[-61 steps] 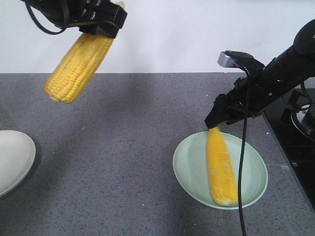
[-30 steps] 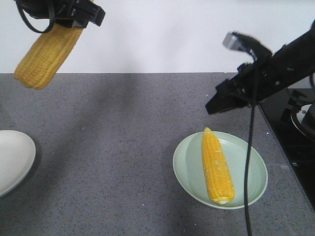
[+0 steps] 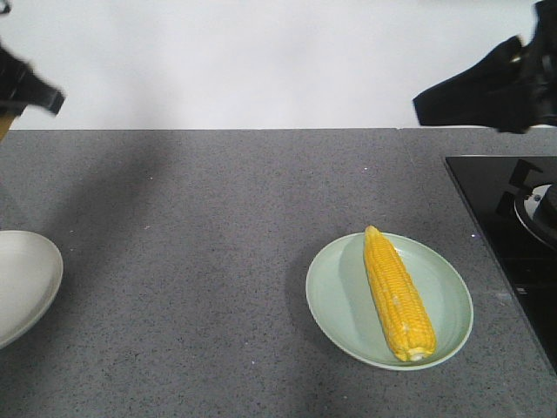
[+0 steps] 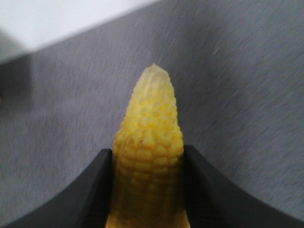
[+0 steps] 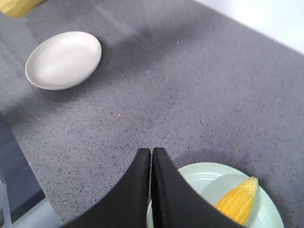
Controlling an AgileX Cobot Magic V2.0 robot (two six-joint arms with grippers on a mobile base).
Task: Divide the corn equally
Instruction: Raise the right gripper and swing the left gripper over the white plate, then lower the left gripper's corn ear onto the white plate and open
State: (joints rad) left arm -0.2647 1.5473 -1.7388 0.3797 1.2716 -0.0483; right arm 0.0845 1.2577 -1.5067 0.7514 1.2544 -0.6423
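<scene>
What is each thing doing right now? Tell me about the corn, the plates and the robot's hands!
Corn on the green plate: lying loose, nothing touching it.
Held corn: clamped in the left gripper, tip pointing out.
Green plate: holds one cob.
White plate: empty.
Right gripper: shut, holding nothing, above the green plate's edge.

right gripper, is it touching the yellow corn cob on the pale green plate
Apart. The front view shows the right gripper raised well above the yellow corn cob, which lies alone on the pale green plate.
</scene>
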